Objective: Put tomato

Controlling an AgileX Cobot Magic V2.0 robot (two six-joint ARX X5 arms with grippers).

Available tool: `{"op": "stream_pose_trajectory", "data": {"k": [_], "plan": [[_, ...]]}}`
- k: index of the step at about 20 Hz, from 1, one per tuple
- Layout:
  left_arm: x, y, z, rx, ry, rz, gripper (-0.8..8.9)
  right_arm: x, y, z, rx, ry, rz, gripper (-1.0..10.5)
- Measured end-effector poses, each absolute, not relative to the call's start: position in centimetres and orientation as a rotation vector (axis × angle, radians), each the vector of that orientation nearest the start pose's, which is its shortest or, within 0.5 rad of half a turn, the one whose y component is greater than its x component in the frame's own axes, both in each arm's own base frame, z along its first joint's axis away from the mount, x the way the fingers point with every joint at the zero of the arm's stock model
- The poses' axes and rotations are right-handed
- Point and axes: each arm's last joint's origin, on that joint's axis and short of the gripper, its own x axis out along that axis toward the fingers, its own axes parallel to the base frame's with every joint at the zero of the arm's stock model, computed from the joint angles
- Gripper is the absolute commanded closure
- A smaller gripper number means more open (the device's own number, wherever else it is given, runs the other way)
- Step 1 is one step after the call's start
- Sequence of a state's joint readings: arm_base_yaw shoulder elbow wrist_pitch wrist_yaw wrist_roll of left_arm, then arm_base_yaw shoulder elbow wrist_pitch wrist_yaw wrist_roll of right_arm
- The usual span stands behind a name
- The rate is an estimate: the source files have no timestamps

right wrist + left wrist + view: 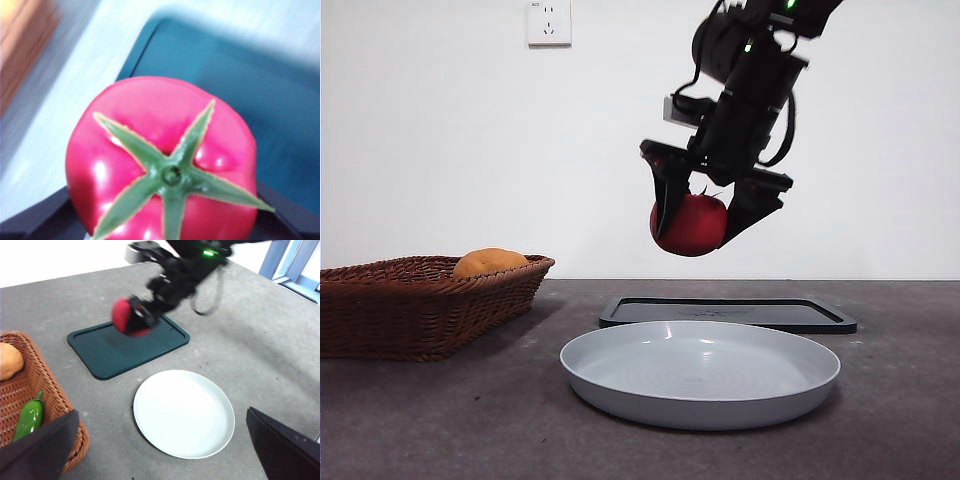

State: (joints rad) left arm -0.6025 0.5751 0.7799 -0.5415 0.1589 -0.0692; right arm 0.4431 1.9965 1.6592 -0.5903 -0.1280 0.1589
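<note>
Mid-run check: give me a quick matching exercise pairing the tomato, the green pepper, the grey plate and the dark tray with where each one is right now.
Things:
1. tomato
2. green pepper
3. grey plate
4. dark tray

Places:
A. lying in the wicker basket
B. flat on the table, behind the plate
C. held in the air by the right end effector
D. on the table in front, nothing in it

Pairs: 1-C, 2-A, 3-D, 4-B
</note>
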Motion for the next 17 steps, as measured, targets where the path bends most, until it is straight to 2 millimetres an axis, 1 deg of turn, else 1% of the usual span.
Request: {"op": "stream_pose_trajectory", "data": {"k": [2, 3, 5, 7, 9, 12, 15, 17], "plan": [[9.4, -7.0, 32.4, 0.011, 0.362, -0.742, 0.94, 42.2, 18.4, 23.7, -0.002, 0.944, 0.429, 6.3], [9.4, -7.0, 32.4, 0.011, 0.362, -0.742, 0.94, 43.1, 18.0, 23.0, 0.000, 0.946, 0.415, 6.3], [9.4, -7.0, 32.4, 0.011, 0.362, -0.742, 0.94, 44.2, 17.3, 21.0, -0.001, 0.979, 0.392, 6.3], [9.4, -7.0, 32.4, 0.010, 0.362, -0.742, 0.94, 44.6, 17.3, 19.3, -0.004, 1.015, 0.385, 6.3], [9.4, -7.0, 32.4, 0.011, 0.362, -0.742, 0.94, 44.7, 17.5, 18.3, -0.007, 1.035, 0.383, 6.3], [9.4, -7.0, 32.4, 0.011, 0.362, -0.742, 0.94, 44.8, 17.5, 18.3, -0.006, 1.031, 0.386, 6.3], [9.4, -7.0, 32.4, 0.011, 0.362, -0.742, 0.94, 44.6, 17.5, 18.2, -0.008, 1.050, 0.385, 4.7], [9.4, -7.0, 32.4, 0.011, 0.362, -0.742, 0.94, 44.6, 17.4, 18.4, -0.010, 1.065, 0.382, 4.0]]}}
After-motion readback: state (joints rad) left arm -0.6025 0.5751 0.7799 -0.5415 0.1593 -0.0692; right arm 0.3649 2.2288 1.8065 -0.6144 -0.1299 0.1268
